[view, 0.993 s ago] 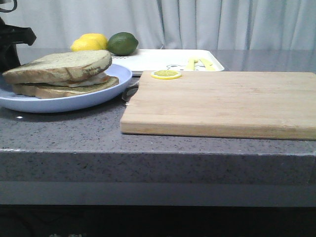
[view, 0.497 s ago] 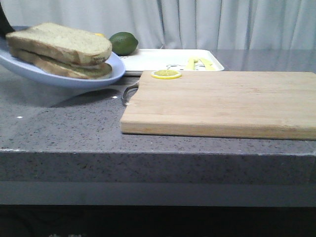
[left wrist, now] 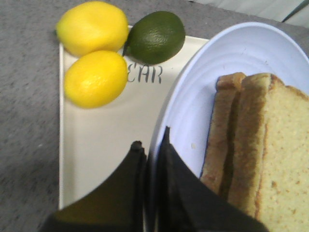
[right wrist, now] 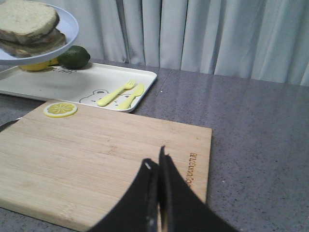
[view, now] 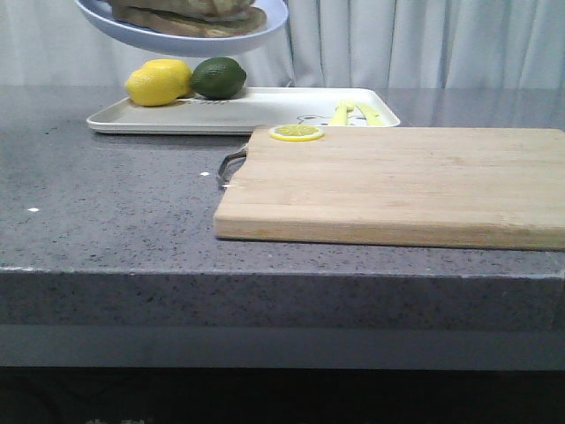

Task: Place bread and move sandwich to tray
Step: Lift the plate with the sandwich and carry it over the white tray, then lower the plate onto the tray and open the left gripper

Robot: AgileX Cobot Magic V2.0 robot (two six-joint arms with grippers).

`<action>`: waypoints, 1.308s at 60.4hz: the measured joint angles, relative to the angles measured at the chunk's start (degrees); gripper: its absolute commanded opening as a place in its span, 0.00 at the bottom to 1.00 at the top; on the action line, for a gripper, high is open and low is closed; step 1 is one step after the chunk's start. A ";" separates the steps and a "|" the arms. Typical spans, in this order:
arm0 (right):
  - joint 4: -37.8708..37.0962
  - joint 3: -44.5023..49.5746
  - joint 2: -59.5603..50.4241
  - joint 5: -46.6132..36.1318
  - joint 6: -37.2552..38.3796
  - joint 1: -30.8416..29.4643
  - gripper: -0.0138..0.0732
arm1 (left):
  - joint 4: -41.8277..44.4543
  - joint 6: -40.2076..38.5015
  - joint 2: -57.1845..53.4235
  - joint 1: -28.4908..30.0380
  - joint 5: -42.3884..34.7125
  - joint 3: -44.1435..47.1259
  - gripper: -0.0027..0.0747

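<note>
**Plate and sandwich held in the air above the tray**

The left gripper (left wrist: pixel 150 159) pinches the rim of the light-blue plate (left wrist: pixel 231 53), its 2 dark fingers (left wrist: pixel 130 183) clamped on either side of the edge. The sandwich (left wrist: pixel 256 154) lies on the plate just beyond the fingertips, its 2 crusted slices stacked. In the front view the plate (view: pixel 185 31) hangs clear of the tabletop (view: pixel 115 203), above the tray (view: pixel 256 108). On the tray, 2 lemons (left wrist: pixel 94 53) and an avocado (left wrist: pixel 155 36) sit at the corner below the plate, a yellow fork and knife (right wrist: pixel 120 94) at the opposite end.

The right gripper (right wrist: pixel 155 166) hovers over the wooden board (right wrist: pixel 96 154), fingers closed together and holding nothing. A lemon slice (right wrist: pixel 60 109) rests on the board's corner nearest the tray.
</note>
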 measured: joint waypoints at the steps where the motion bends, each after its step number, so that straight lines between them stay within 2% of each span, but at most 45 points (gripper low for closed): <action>1: 0.00 0.00 0.00 0.00 0.00 0.00 0.07 | -0.12 -0.35 1.09 -0.37 0.40 -2.13 0.01; 11: 0.00 0.00 0.00 0.00 0.00 0.00 0.07 | -0.12 -3.12 13.97 -2.82 2.34 -17.39 0.01; 16: 0.00 0.00 0.00 0.00 0.00 0.00 0.07 | -0.12 -3.51 18.91 -3.84 2.49 -22.18 0.01; 35: 0.00 0.00 0.00 0.10 0.00 0.00 0.07 | -0.54 -4.40 25.36 -4.51 -0.28 -25.52 0.02; 44: 0.00 0.00 0.00 0.10 0.00 0.00 0.07 | -1.18 -4.52 25.86 -4.51 -0.39 -25.52 0.18; 52: 0.00 0.00 0.00 0.21 0.00 0.00 0.07 | -1.97 -4.67 25.86 -4.51 -0.63 -25.65 0.38; 60: 0.00 0.00 0.00 0.21 0.00 0.00 0.07 | -2.34 -4.67 25.86 -4.51 -0.63 -25.65 0.47; 72: 0.00 0.00 0.00 0.21 0.00 0.00 0.07 | -2.58 -4.67 25.75 -4.25 1.32 -27.78 0.47; 79: 0.00 0.00 0.00 0.34 0.00 0.00 0.07 | -2.58 -4.67 25.25 -3.73 3.24 -32.98 0.38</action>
